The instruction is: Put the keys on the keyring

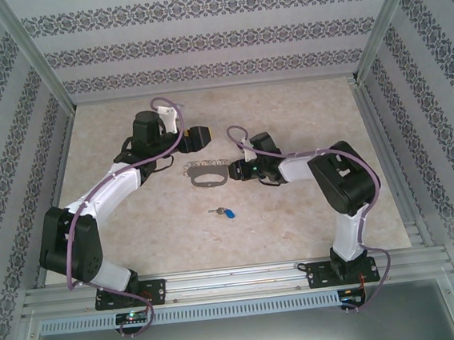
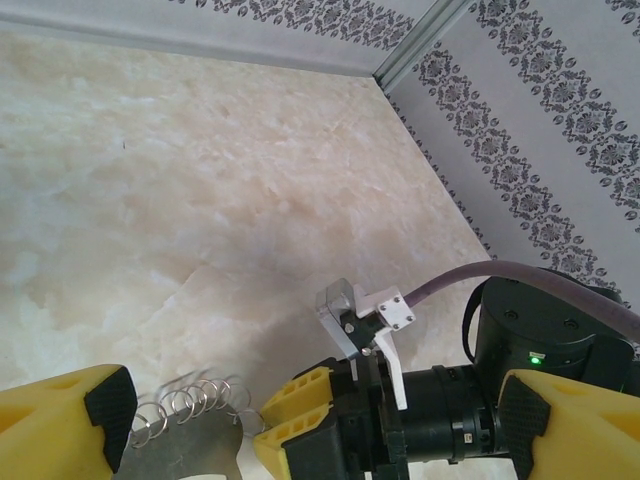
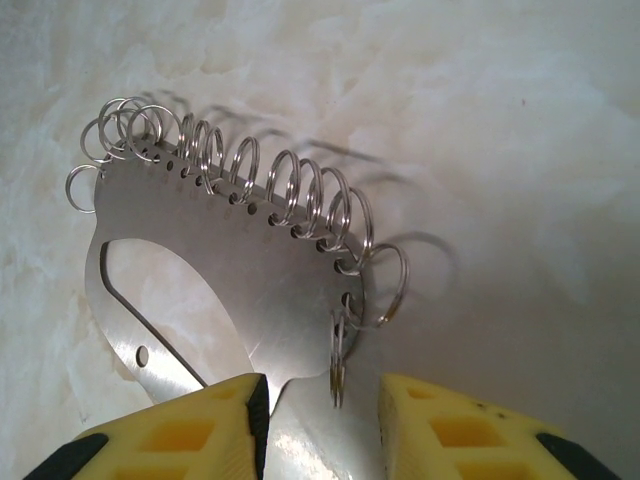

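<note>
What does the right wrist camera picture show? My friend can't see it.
The grey metal keyring, edged with small wire rings, lies on a pale marbled table. The right gripper straddles its near end, yellow jaws apart.

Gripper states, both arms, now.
Left gripper: open wide, gripping nothing.
Right gripper: jaws apart on either side of the keyring; not gripping it yet.
</note>
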